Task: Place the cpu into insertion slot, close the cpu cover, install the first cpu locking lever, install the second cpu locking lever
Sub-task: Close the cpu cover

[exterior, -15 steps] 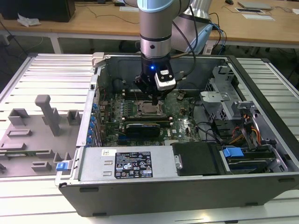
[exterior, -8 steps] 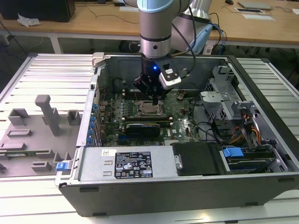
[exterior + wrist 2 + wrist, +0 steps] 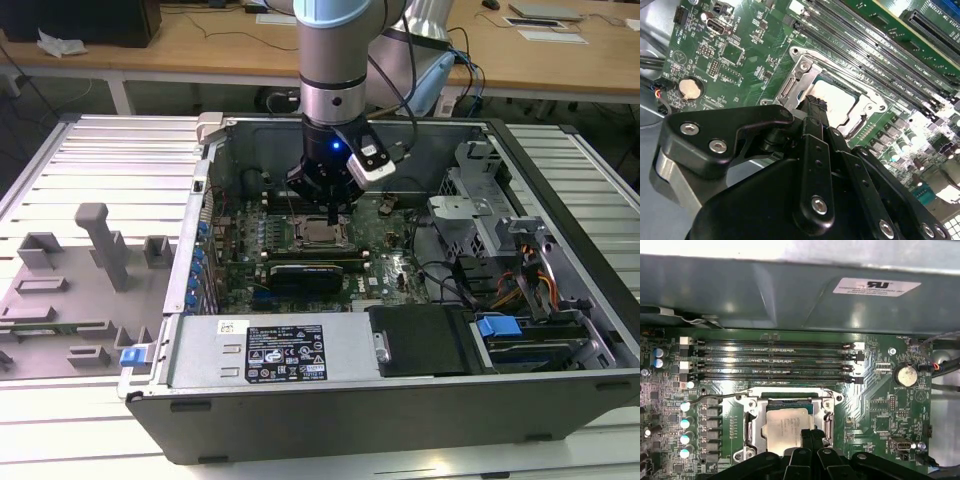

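The cpu (image 3: 785, 424) lies flat in the insertion slot (image 3: 790, 401), its dull silver top showing through the window of the cpu cover (image 3: 753, 426). The cover lies down over the chip. A thin wire locking lever (image 3: 722, 396) runs along one side of the socket and sticks out past its corner. My gripper (image 3: 812, 436) is shut with nothing between its fingers, and its tip sits at the socket's edge, just above the cover. In the second wrist view the gripper (image 3: 813, 103) tip is right beside the cpu (image 3: 836, 101). In the exterior view the gripper (image 3: 331, 222) hangs over the socket (image 3: 318, 236).
The motherboard (image 3: 390, 262) lies inside an open computer case (image 3: 400, 400). Long memory slots (image 3: 772, 362) run beside the socket. A coin battery (image 3: 905, 375), upright capacitors (image 3: 685, 422) and cables (image 3: 450, 285) are nearby. The case wall (image 3: 790, 295) stands close behind. Grey fixtures (image 3: 100, 245) sit on the exterior view's left.
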{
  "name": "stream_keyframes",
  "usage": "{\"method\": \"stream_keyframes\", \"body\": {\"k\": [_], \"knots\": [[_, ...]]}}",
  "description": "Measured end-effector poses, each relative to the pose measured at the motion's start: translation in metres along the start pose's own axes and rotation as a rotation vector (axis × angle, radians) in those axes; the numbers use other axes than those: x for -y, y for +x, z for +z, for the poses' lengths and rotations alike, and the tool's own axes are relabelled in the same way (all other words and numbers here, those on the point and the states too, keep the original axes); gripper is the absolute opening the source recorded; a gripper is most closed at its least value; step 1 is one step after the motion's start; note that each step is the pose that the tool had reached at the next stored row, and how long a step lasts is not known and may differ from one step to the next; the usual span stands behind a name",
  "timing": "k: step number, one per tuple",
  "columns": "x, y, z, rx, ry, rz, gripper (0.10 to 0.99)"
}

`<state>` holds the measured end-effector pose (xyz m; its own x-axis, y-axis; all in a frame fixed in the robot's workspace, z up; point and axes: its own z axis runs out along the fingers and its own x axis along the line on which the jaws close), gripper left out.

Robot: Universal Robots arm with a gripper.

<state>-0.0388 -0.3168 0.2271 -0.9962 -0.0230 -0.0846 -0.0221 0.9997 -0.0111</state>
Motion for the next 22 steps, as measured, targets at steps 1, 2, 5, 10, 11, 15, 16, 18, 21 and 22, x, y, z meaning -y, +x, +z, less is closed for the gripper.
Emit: {"method": "stream_keyframes", "body": {"k": [1, 2, 5, 10, 11, 15, 16, 18, 21, 22], "knots": [[0.0000, 0.0000, 0.0001, -0.0089, 0.000, 0.000, 0.106], [0.0001, -0.0001, 0.0001, -0.0234, -0.001, 0.000, 0.106], [0.0000, -0.0001, 0.0003, -0.0508, -0.001, 0.000, 0.106], [0.0012, 0.0020, 0.0005, -0.0473, -0.009, -0.021, 0.106], [0.0037, 0.0034, 0.0009, -0.0470, -0.012, -0.028, 0.106], [0.0100, 0.0120, 0.0024, -0.0467, -0.019, -0.033, 0.106], [0.0101, 0.0149, 0.0027, -0.0465, -0.022, -0.033, 0.106], [0.0102, 0.0236, 0.0040, -0.0463, -0.031, -0.033, 0.106], [0.0102, 0.0339, 0.0067, -0.0454, -0.052, -0.036, 0.106], [0.0101, 0.0358, 0.0076, -0.0450, -0.064, -0.040, 0.106]]}}
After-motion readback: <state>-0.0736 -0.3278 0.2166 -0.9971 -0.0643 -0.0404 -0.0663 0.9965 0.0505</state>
